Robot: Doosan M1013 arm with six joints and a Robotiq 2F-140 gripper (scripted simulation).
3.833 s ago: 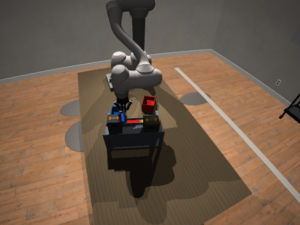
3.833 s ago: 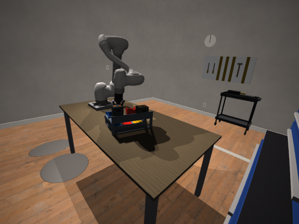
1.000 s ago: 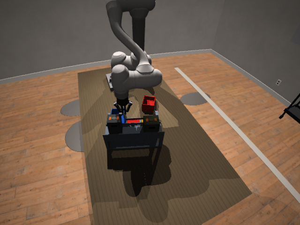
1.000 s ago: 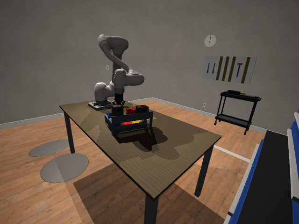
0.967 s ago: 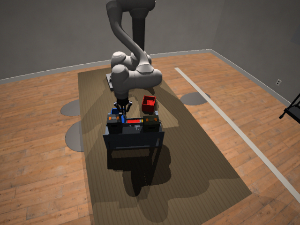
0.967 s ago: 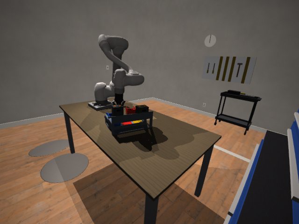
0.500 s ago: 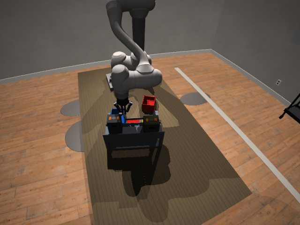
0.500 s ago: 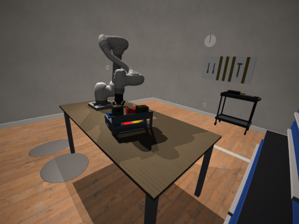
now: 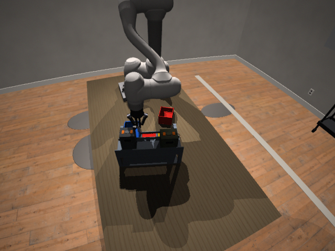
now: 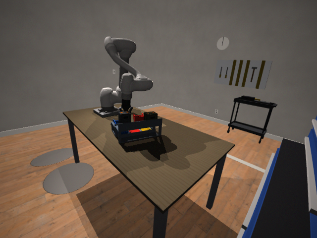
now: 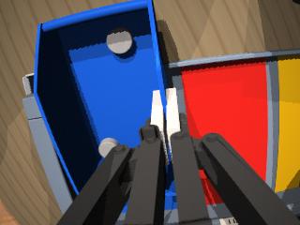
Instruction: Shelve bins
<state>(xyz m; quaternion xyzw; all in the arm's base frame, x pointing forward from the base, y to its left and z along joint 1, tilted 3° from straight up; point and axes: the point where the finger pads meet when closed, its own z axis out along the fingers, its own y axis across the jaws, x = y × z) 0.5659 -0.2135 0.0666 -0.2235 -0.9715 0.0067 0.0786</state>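
My gripper points down and is shut on the right side wall of the blue bin. The bin sits at the left end of the dark shelf, half in front of its edge, next to the red mark. Two grey round parts lie in the bin. A yellow mark lies right of the red one. The red bin stands on the table beyond the shelf.
Two dark boxes stand on the shelf's top board. The arm's base plate is at the table's far end. A black cart stands by the wall, away from the table.
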